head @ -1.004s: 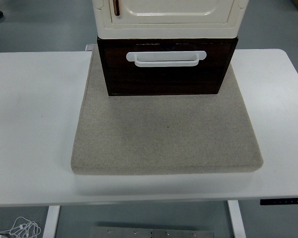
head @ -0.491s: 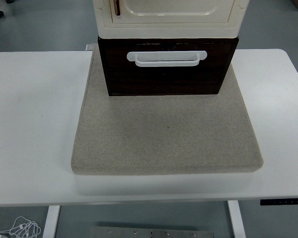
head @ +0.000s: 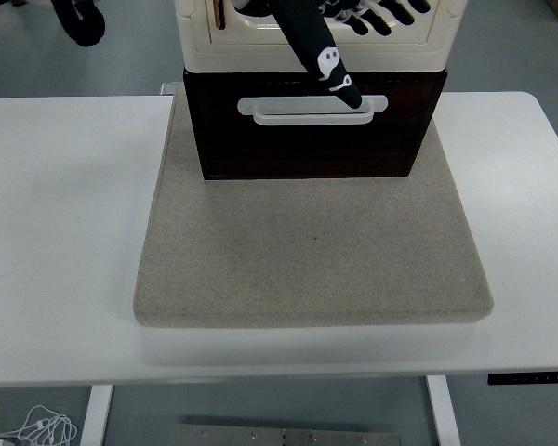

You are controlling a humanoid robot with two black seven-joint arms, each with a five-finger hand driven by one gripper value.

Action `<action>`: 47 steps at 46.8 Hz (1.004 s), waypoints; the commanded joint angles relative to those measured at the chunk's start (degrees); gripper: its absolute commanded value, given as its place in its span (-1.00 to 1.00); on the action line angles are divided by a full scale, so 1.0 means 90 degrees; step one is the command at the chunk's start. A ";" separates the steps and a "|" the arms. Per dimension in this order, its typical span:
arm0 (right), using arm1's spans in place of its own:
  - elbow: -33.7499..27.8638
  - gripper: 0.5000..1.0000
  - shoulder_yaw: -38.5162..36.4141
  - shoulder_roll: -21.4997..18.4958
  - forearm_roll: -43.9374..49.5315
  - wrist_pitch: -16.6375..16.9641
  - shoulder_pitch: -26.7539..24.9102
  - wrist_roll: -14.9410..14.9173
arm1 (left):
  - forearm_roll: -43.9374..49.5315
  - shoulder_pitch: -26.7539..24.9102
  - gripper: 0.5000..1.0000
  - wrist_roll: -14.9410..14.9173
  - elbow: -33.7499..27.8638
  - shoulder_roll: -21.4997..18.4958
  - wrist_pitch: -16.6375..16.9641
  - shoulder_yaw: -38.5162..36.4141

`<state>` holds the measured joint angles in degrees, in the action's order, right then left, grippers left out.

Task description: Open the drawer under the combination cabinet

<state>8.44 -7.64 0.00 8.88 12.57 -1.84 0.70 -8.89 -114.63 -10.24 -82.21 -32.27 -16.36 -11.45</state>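
newly in view against half a second ago: black robot hand (head: pixel 339 82) reaching down from the top edge, one finger (head: pixel 352 96) hovering near the white handle (head: pixel 312 109), other fingers spread, gripping nothing. judged as reach before the pull. dark drawer (head: pixel 313 139) closed under the cream cabinet (head: pixel 313 46), on grey mat (head: pixel 312 246) on tabletop (head: pixel 56 232); contents hidden.

Dark glossy wood drawer (head: pixel 312 144); matt felt mat (head: pixel 312 251)

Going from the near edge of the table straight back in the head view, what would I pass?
White table → grey mat → dark drawer with its white handle → cream cabinet, where a black hand shows.
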 commanded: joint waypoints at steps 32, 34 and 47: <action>0.0000 0.70 0.0000 0.0000 0.0000 0.0000 -0.0001 0.0001 | -0.0018 -0.0154 1.00 -0.1694 0.0131 0.0714 0.0441 -0.0847; 0.0000 0.70 0.0000 0.0000 0.0000 0.0000 -0.0001 0.0001 | -0.0018 -0.0154 1.00 -0.1704 0.0131 0.0714 0.0479 -0.0886; 0.0000 0.70 0.0000 0.0000 0.0000 0.0000 -0.0001 0.0001 | -0.0038 -0.0076 1.00 -0.1850 0.0238 0.0909 0.1104 -0.0915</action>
<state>8.44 -7.65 0.00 8.87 12.57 -1.85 0.70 -9.29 -115.59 -26.74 -80.40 -24.78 -7.51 -19.69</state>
